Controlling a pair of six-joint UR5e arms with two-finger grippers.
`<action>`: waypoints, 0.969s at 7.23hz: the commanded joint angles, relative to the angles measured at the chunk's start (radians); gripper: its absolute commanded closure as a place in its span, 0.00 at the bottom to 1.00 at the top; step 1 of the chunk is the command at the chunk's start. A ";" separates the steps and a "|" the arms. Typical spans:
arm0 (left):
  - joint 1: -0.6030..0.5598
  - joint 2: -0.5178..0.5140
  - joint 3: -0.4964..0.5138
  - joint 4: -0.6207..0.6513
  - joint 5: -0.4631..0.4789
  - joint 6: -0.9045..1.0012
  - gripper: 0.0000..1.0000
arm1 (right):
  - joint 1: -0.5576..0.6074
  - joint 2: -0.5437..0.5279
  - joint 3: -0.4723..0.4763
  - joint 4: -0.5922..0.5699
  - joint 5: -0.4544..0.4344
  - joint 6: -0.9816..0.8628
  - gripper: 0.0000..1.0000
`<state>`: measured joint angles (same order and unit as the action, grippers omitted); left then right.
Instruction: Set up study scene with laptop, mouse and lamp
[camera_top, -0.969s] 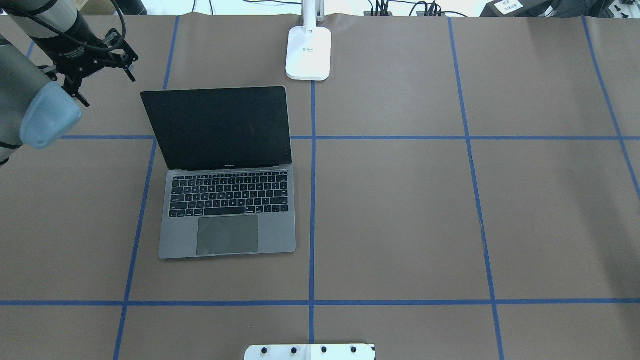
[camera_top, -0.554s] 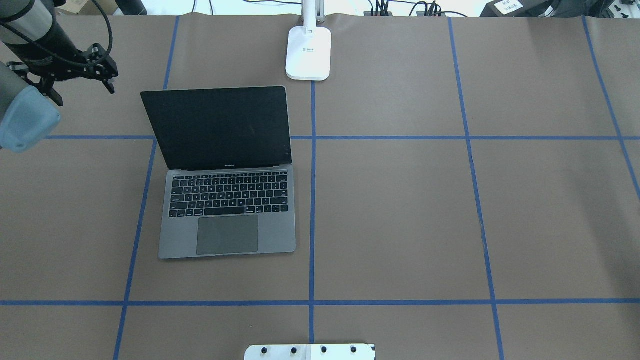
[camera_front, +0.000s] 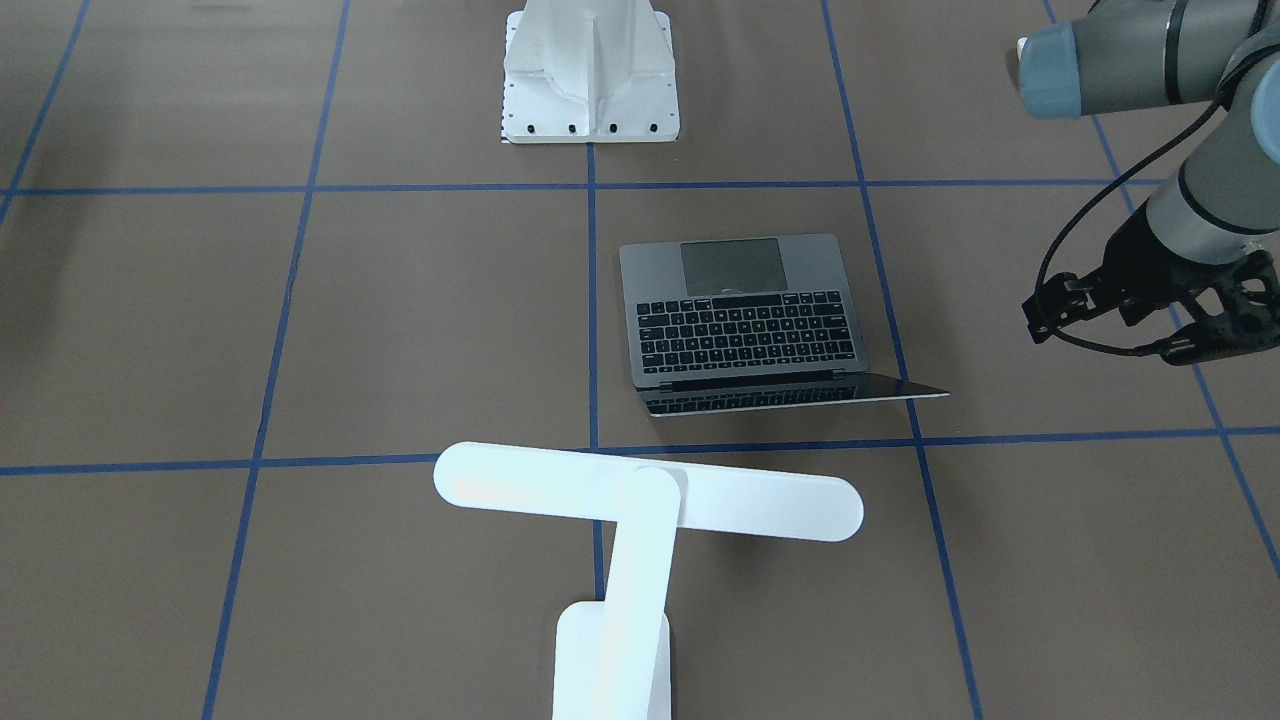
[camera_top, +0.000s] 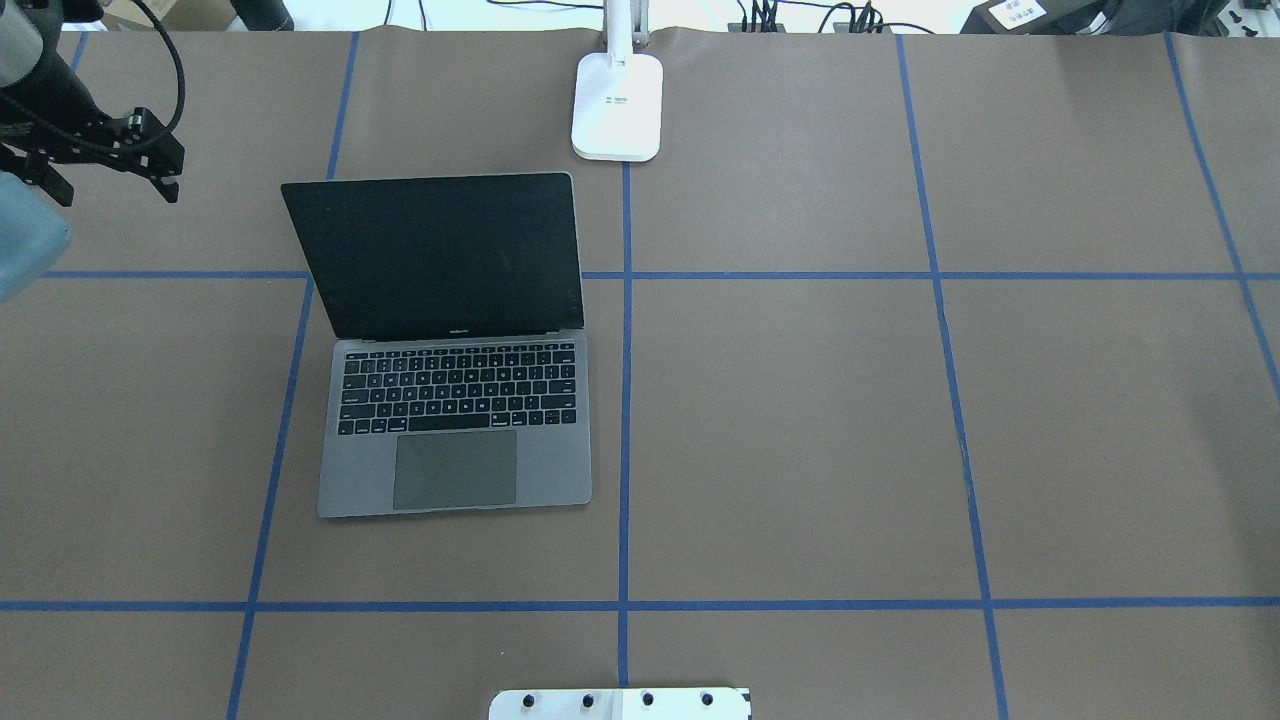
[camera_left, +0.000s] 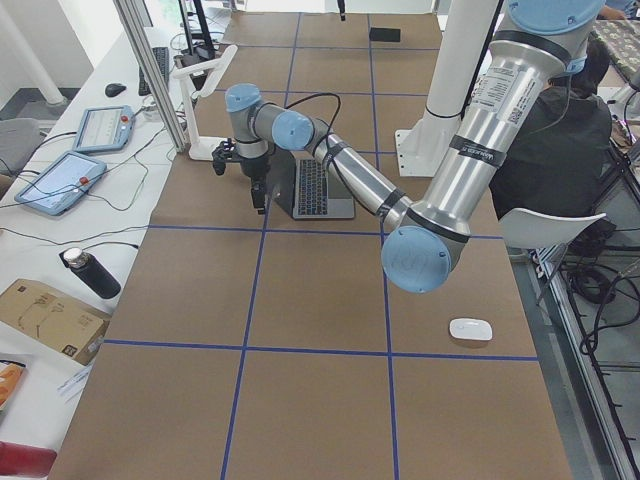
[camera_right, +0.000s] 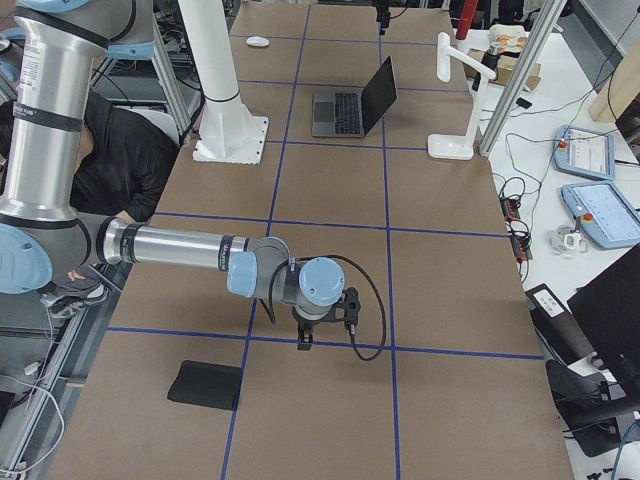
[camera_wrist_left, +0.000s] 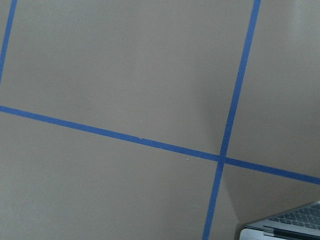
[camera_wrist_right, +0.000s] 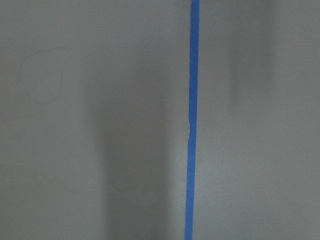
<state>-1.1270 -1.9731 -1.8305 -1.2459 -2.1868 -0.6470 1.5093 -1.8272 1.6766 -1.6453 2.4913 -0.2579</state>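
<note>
Left pincer (camera_top: 115, 185): as best I can read it, the prongs are spread with nothing between them. It hangs above bare surface (camera_top: 800, 450).

Laptop (camera_top: 450, 400): just to this pincer's right and a little nearer the robot. The lid is up and its far-left corner is the closest part to the pincer.

Lamp (camera_top: 617, 105): further right along the far edge, well apart from the pincer. It stands upright with its bar reaching over the surface behind the laptop.

Mouse (camera_left: 470, 329): well apart from the pincer, back on the robot's side and out towards the left end, alone on the surface. I see it whole only in the side views.

Right pincer (camera_right: 305, 340): it is spread. It hangs low over bare surface at the right end, with a black pad (camera_right: 205, 385) near it on the robot's side.

Step, as I judge it: laptop and lamp look placed, and the mouse is not yet fetched.

Risk, lid: if I swing the left arm back for the mouse, the wrist or cable could clip the raised lid and shift the laptop.

Risk, mouse: its glossy rounded shell could squirt out of a pinch that lands off-centre.

Risk, view: the mouse is outside my overhead view and mostly hidden by the arm in the front one, so I could misjudge the approach.
</note>
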 joint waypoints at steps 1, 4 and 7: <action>0.000 0.017 -0.030 -0.001 -0.001 0.033 0.00 | -0.001 -0.026 -0.090 -0.019 0.003 -0.183 0.01; 0.001 0.039 -0.065 -0.001 -0.010 0.058 0.00 | -0.004 -0.017 -0.164 -0.108 0.001 -0.498 0.01; 0.001 0.048 -0.073 -0.003 -0.007 0.058 0.00 | -0.049 -0.018 -0.187 -0.108 -0.022 -0.561 0.01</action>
<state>-1.1260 -1.9280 -1.9015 -1.2481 -2.1953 -0.5892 1.4744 -1.8445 1.5016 -1.7522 2.4774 -0.7944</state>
